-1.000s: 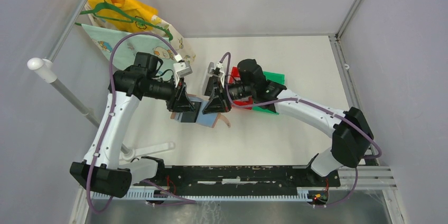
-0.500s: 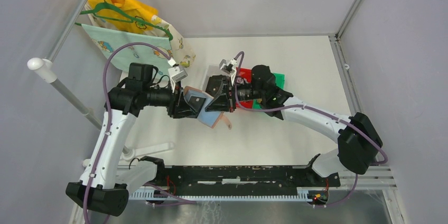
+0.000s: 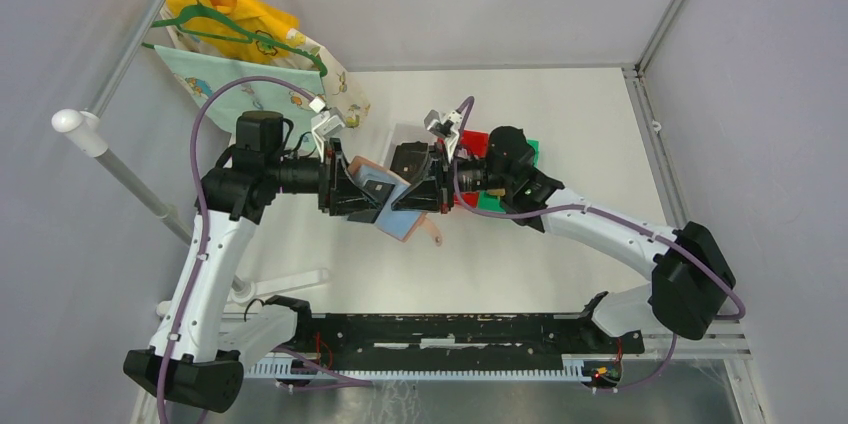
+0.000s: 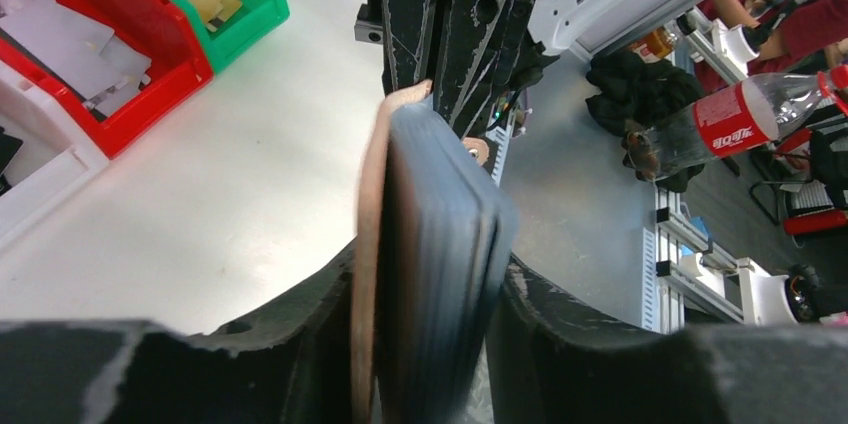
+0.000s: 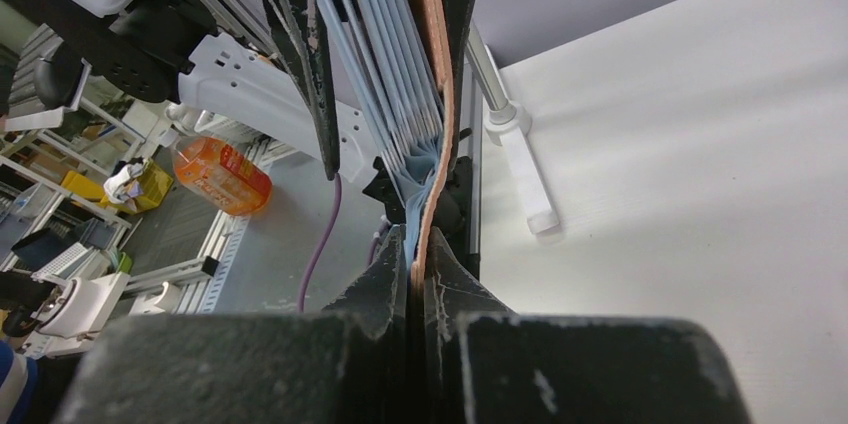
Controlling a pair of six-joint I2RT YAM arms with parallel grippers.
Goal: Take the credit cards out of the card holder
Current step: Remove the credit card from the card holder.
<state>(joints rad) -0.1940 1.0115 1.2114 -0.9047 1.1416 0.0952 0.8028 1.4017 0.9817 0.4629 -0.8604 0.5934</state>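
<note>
The reddish-brown card holder (image 3: 397, 212) hangs above the table between both grippers, its light blue pockets fanned open and its snap tab (image 3: 432, 236) dangling. My left gripper (image 3: 362, 194) is partly open, closing on the holder's left half; in the left wrist view the holder (image 4: 430, 234) stands edge-on between the fingers of that gripper (image 4: 430, 344). My right gripper (image 3: 412, 194) is shut on the brown cover and one blue pocket (image 5: 420, 124), pinched thin at its tips (image 5: 418, 274). No credit card shows clearly; any inside the pockets are hidden.
A red bin (image 3: 472, 142) and a green bin (image 3: 522, 150) sit behind the right gripper; the red bin (image 4: 150, 74) holds pale flat pieces, with a white bin (image 4: 40, 184) beside it. A hanger with cloth bags (image 3: 250, 44) hangs at the back left beside a white pole (image 3: 110, 159).
Both grippers have lifted the card holder off the table and swung to face each other. The holder now tilts between them with its pockets spread.
</note>
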